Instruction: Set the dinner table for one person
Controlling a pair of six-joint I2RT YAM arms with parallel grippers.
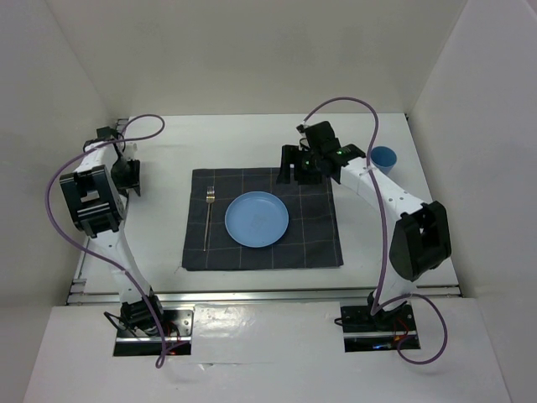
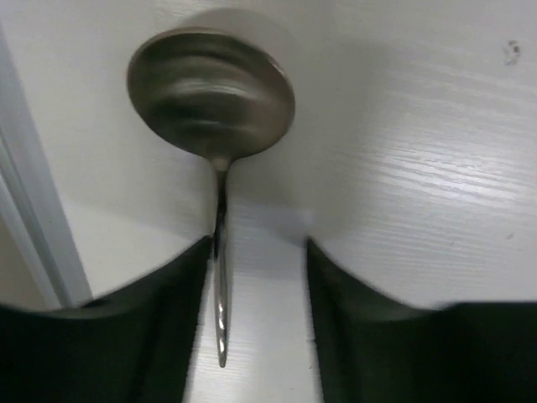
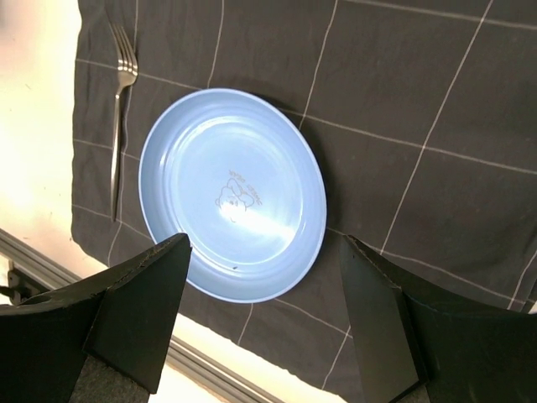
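So the white counter (image 1: 252, 134) takes up basically the whole scene, with rails along its edges and white walls around it. A dark checked placemat (image 1: 319, 243) lies in the middle of it. A round blue plate (image 1: 257, 219) sits pretty much dead centre on the mat.

The right fingers (image 3: 138, 319) are spread wide with nothing between them. They're over the far edge of the mat, a bit right of the plate and clear of it. From the right wrist camera the plate shows in the gap between the two fingers, lower down and not touched.

A small blue cup (image 1: 383, 157) stands on bare counter near the far right corner, off the mat and just behind the right arm. A fork (image 1: 207, 220) lies on the mat just left of the plate, tines pointing at the far edge.

The spoon (image 2: 210, 92) lies flat on bare counter by the left edge, toward the far left corner. The left fingers (image 2: 143, 336) are down at the counter and straddle its handle. They're apart, not clamped: the handle runs right along the inside of one finger, and I can't tell if it's touching. There's a clear strip of white counter between the handle and the other finger. The bowl of the spoon sticks out past the fingertips.
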